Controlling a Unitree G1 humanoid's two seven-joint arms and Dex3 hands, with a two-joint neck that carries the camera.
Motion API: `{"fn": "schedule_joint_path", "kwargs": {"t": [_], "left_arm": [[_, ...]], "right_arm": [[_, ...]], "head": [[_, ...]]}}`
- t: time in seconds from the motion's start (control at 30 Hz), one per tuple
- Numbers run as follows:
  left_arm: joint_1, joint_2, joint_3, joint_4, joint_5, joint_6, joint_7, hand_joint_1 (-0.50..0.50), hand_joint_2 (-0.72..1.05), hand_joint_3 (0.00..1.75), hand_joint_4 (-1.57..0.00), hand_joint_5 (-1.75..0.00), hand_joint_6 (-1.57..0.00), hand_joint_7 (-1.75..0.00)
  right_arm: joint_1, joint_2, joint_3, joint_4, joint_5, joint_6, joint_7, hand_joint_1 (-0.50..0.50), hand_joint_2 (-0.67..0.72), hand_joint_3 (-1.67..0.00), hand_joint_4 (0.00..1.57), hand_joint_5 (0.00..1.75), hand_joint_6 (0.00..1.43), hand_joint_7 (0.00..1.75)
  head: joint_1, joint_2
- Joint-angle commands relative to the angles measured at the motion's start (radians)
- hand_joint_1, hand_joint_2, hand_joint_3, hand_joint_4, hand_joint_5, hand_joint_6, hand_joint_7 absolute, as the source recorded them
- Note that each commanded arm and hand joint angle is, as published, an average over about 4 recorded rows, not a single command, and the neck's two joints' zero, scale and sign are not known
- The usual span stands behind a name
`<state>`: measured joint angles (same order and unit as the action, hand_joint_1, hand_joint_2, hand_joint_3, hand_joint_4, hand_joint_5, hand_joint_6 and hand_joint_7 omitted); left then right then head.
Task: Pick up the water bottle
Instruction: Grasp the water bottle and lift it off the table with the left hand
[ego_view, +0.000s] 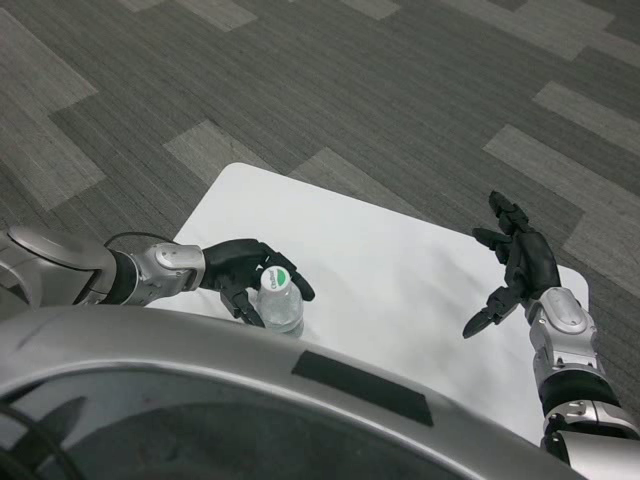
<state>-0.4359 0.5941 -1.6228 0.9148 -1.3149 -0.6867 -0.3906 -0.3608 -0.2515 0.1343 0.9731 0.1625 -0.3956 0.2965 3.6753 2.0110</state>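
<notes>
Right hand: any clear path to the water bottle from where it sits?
Probably not a useful one. The bare table leaves the way open, but the left hand is already wrapped around the water bottle, covering its sides. The right hand hangs open, well off to the far side.

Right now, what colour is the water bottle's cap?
White with a green mark on top; the water bottle shows in the head view, the only view, beside the left hand.

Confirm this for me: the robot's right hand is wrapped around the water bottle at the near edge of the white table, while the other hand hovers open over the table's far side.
Wrong on one point: the left hand, not the right, is wrapped around the water bottle at the near edge of the white table. The right hand is the one hovering open. The head view shows it.
</notes>
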Motion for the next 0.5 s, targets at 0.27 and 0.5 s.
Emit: {"fn": "schedule_joint_path", "kwargs": {"t": [0.27, 0.5], "left_arm": [[-0.009, 0.002, 0.006, 0.010, 0.029, 0.011, -0.003, 0.50, 0.87, 0.04, -0.26, -1.00, -1.32, -0.21], [-0.009, -0.004, 0.008, 0.019, 0.026, 0.009, 0.001, 0.50, 0.78, 0.02, -0.50, -1.44, -1.40, -0.44]], "right_arm": [[-0.020, -0.009, 0.004, -0.008, 0.005, 0.000, 0.000, -0.12, 0.66, -0.16, 0.00, 0.87, 0.00, 0.00], [-0.020, -0.009, 0.004, -0.008, 0.005, 0.000, 0.000, -0.12, 0.65, -0.16, 0.00, 0.87, 0.00, 0.00]], "head": [[-0.002, 0.004], [-0.001, 0.007]]}}
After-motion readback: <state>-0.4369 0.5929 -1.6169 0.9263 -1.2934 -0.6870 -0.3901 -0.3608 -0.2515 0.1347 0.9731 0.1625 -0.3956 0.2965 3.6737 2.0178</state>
